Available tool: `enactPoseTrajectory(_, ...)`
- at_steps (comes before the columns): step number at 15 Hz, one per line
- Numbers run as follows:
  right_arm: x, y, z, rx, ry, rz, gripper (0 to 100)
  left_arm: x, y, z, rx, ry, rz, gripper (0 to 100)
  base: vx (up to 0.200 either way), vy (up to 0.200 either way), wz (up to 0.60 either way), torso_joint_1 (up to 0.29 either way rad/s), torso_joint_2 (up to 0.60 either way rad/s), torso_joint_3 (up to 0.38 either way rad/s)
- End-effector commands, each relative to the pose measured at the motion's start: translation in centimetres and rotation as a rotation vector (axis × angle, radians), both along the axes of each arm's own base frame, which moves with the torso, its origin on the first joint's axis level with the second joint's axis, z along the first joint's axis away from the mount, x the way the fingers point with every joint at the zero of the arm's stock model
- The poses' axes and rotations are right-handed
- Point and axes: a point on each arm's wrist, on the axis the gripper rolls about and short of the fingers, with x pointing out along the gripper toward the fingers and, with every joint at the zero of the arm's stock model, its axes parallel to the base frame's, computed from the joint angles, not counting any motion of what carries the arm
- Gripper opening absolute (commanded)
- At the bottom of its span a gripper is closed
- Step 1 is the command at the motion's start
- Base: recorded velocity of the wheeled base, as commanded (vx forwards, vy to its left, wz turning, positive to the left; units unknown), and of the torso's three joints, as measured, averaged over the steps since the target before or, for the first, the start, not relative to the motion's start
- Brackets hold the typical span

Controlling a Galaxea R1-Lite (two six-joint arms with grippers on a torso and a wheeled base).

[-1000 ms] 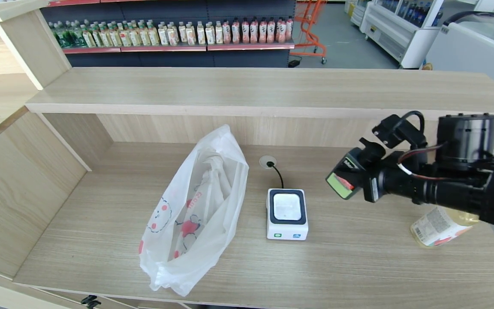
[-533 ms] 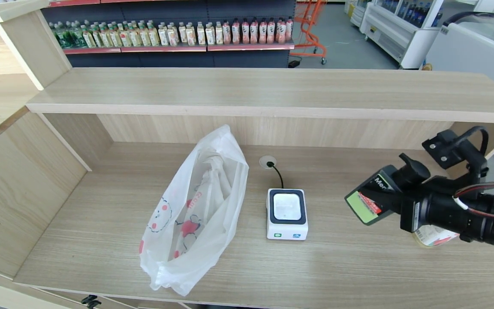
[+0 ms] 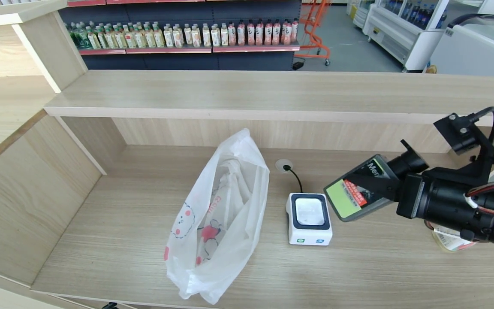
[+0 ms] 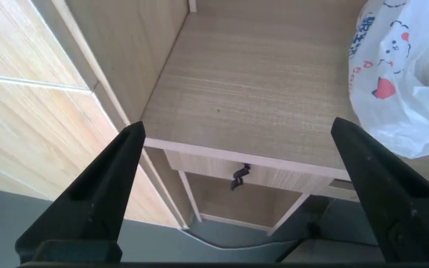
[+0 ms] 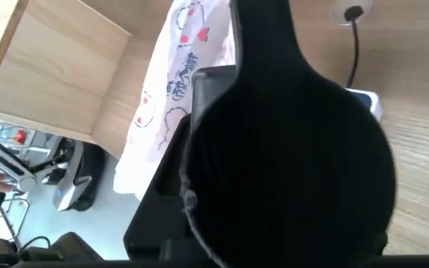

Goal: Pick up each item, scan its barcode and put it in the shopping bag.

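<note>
Left pincer hangs wide open and empty by the table edge. Bag lies left of the scanner. Right pincer is clamped on the box, which sits in the air just right of the scanner. I'd turn the barcode face squarely to the glass, low and steady. Bottle waits far right.

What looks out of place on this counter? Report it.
Nothing spilled or broken. The bag stands open on the counter, ready for loading the box.
</note>
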Motion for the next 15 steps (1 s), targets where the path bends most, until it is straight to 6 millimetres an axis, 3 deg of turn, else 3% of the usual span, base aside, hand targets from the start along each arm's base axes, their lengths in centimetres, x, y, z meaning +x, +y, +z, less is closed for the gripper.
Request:
enactPoseTrajectory(1,0.7,1.0,-0.8,-0.012,0.037,0.021,0,0.0,0.0,0.0,-0.001,0.001,0.0,100,0.0,0.2,0.0,-0.007,0.0,0.002)
enactPoseTrajectory(3,2.0,1.6,-2.4,-0.044,0.096,0.019,0,0.0,0.0,0.0,0.005,0.002,0.0,100,0.0,0.2,0.0,0.002,0.0,0.0)
enactPoseTrajectory(9,6.6,4.6,-5.7,-0.102,0.199,0.026,0,0.0,0.0,0.0,0.007,0.002,0.0,100,0.0,0.0,0.0,0.0,0.0,0.0)
enactPoseTrajectory(15,9.2,8.5,-8.2,-0.222,0.162,0.056,0,0.0,0.0,0.0,0.007,0.002,0.0,100,0.0,0.0,0.0,0.0,0.0,0.0)
